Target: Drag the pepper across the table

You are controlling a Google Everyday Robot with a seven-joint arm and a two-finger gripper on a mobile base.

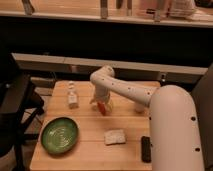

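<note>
Table [89,148], light wood. Pepper [103,108] near centre. Gripper [101,105] lowered onto it, hold cannot be told. Green plate [59,135] front left; small bottle [73,97]; pale sponge [115,136].

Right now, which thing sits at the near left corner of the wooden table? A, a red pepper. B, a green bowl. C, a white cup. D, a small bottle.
B: the green bowl lies at the near left corner of the table, while the pepper lies mid-table, right under the end effector.
</note>
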